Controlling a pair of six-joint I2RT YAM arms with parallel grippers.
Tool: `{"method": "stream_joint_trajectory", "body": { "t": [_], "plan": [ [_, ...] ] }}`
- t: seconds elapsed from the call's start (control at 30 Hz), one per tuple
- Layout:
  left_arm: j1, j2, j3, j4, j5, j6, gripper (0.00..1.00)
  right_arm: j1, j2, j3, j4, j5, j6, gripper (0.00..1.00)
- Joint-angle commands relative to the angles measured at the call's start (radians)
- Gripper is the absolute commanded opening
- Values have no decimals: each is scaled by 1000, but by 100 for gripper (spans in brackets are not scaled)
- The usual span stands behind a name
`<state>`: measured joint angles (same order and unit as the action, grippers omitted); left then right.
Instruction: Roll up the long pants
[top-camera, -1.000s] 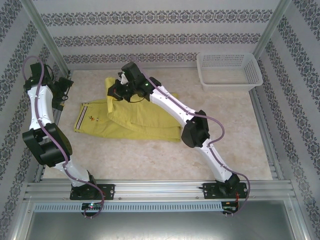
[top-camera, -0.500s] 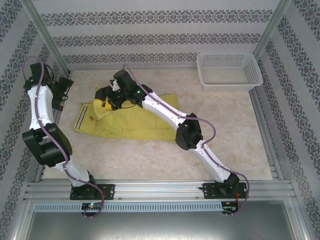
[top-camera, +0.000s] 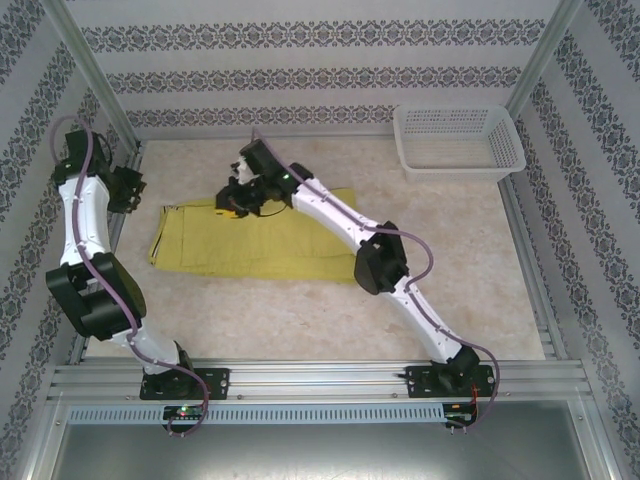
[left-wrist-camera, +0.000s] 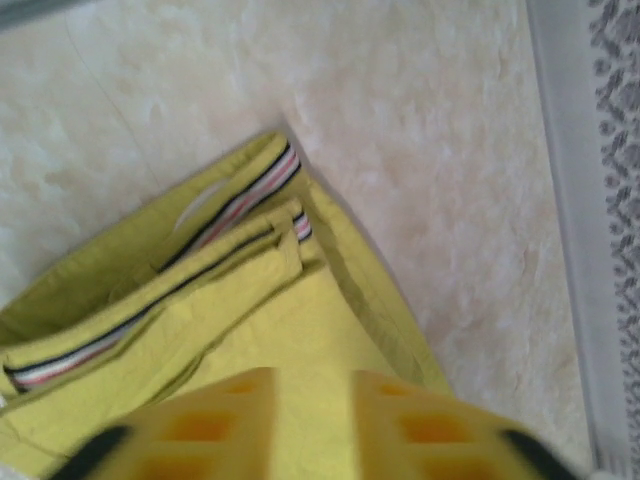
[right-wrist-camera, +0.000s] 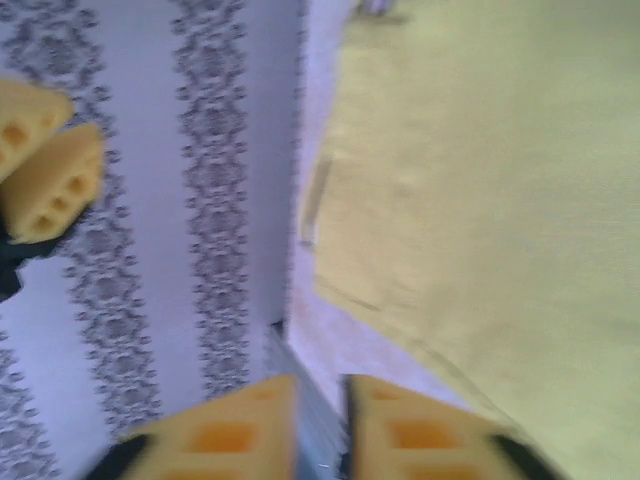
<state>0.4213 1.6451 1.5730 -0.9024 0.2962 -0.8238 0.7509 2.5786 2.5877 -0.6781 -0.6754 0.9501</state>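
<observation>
We judge the long pants (top-camera: 235, 245) lie flat for rolling; right gripper (top-camera: 234, 202) closed, empty, at their 11 o'clock edge, left gripper (top-camera: 129, 186) closed, waiting at 9 o'clock.

We count one pair of long pants (top-camera: 260, 245), one white mesh basket (top-camera: 455, 152) and one table (top-camera: 450, 260). We record two robot arms, the left arm (top-camera: 85, 215) and the right arm (top-camera: 330, 210), each bearing one gripper: left gripper (left-wrist-camera: 312, 388), right gripper (right-wrist-camera: 318, 390). Each has two yellow fingers (left-wrist-camera: 230, 420), four in total.
</observation>
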Motion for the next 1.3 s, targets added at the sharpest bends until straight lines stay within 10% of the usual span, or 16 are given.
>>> {"method": "stream_joint_trajectory", "body": {
  "t": [0.0,0.2,0.3,0.37,0.43,0.5,0.53,1.27],
  "plan": [
    [-125,-80,-95,48,-16,-31,0,-149,-195,-100,-282,145,-318,0],
    [-337,-133,-334,223,-70,-183,0,-310,-293,-284,-440,304,-536,4],
    [-379,-93,-357,228,-70,-212,1,-322,-351,-409,-426,332,-590,61],
    [-392,-65,-339,212,-66,-205,7,-313,-400,-497,-405,375,-618,75],
    [-399,-49,-318,184,-79,-187,33,-305,-450,-604,-378,424,-643,77],
    [-401,-41,-296,131,-116,-167,96,-305,-492,-700,-344,458,-650,77],
    [-400,-35,-277,90,-145,-153,100,-309,-509,-743,-325,458,-653,77],
    [-289,169,-169,-2,-301,25,99,-349,-583,-982,-216,392,-622,77]
  ]
}}
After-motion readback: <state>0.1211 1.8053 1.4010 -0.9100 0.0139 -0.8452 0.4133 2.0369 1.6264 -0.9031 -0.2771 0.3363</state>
